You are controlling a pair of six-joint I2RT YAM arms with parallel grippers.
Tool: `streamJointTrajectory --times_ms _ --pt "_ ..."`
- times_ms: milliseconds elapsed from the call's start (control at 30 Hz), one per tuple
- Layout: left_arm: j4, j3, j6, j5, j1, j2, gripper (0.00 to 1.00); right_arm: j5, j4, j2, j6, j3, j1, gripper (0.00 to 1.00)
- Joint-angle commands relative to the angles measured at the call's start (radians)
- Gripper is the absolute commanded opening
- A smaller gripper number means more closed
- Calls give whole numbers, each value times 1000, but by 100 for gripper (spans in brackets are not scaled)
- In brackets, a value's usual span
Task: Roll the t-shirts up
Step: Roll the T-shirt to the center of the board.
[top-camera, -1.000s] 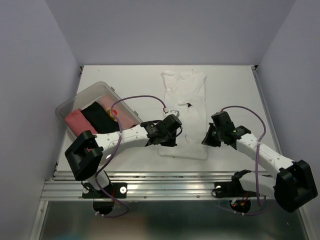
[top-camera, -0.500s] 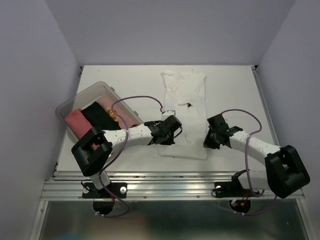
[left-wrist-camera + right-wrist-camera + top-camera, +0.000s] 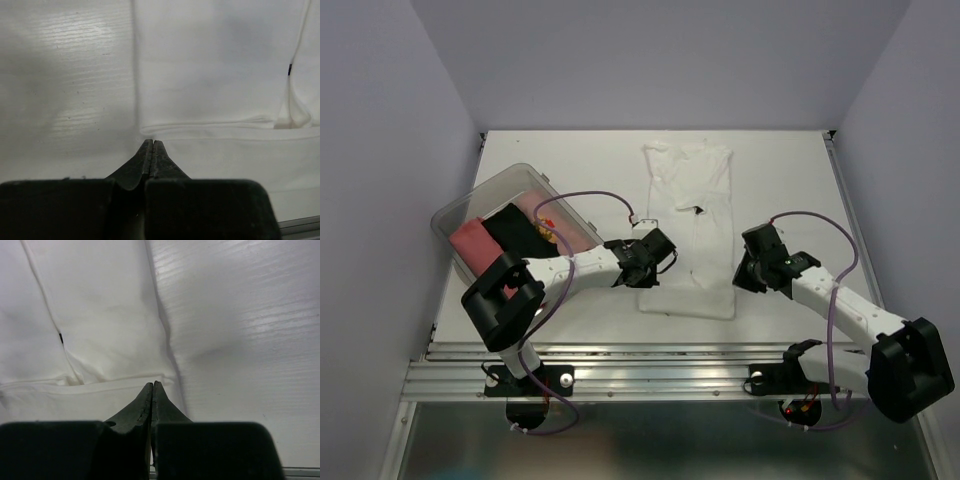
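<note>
Overhead looks down — both wrist views, close, share the white t-shirt (image 3: 705,180).

T-shirts, we count four: one white t-shirt (image 3: 700,190), one black t-shirt (image 3: 515,235), one salmon-pink t-shirt (image 3: 470,245), one red/yellow-print t-shirt (image 3: 549,226), barely showing. Pink lies either side of the black; we cannot tell if that makes a fifth. Clear tub (image 3: 480,189): one. Table (image 3: 570,160): one. Arms, two: left arm (image 3: 575,268), right arm (image 3: 845,308). Grippers, two: left gripper (image 3: 653,268), right gripper (image 3: 744,275).
</note>
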Motion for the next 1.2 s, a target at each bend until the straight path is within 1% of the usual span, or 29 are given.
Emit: streamJointTrajectory --times_ms 0,233,400,500,633,800,900,1167 --pt "-28 -14 -22 -39 2 -21 0 22 -39 -20 -3 4 1 1" --pt "-16 -21 -32 -41 2 18 0 25 -40 -13 10 -6 1 1" --pt "15 -32 -39 -41 2 95 0 26 -30 6 8 -18 1 1" --pt "4 -27 -45 -42 0 111 0 26 -23 10 7 -26 1 1" --pt "-49 0 -55 -64 -4 49 0 29 -36 -11 2 -16 1 1" --pt "-146 46 -77 -114 -4 -63 0 39 -54 -45 -1 4 1 1" --pt "-155 49 -82 -117 -6 -106 0 37 -50 -43 -3 7 1 1" --pt "-143 36 -89 -85 -6 -95 0 -24 10 4 -9 7 1 1"
